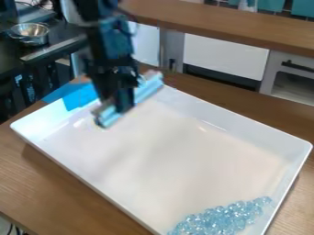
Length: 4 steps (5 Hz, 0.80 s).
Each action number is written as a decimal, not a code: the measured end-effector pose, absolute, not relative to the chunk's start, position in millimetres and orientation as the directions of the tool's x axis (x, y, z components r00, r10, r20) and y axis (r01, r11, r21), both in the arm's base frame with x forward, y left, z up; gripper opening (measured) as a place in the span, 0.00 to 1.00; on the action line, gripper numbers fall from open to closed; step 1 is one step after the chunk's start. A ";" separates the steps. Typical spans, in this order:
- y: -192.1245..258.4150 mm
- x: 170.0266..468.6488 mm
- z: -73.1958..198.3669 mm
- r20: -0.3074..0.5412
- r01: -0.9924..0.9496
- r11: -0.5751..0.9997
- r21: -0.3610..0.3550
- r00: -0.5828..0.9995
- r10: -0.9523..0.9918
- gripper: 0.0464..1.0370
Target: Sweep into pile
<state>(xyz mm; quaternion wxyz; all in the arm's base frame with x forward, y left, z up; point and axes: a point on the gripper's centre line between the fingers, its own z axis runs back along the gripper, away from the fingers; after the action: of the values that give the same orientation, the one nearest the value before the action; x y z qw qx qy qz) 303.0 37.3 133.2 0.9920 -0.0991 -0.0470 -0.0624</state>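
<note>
Gripper [124, 102] over far left end of white tray [165, 151], clamped on a pale blue bar [148, 88], probably a sweeping tool. Clear blue beads [217, 220] heaped along tray's near right end, well apart from bar.

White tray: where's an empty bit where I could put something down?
The tray looks bare across its middle, between the blue beads and the bar in the gripper. So does the table along its lower-left side. It's crowded where the beads bunch.
</note>
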 end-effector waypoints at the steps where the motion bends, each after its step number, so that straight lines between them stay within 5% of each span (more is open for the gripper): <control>1: 72.0 313.6 118.3 0.121 0.133 0.982 -0.131 0.986 -0.118 0.33; 4: 127.2 331.2 47.4 0.120 0.159 0.985 -0.061 0.981 -0.151 0.39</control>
<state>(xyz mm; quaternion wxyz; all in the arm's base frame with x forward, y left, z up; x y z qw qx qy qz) 331.2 127.2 47.4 0.9947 -0.0354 -0.0574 -0.0779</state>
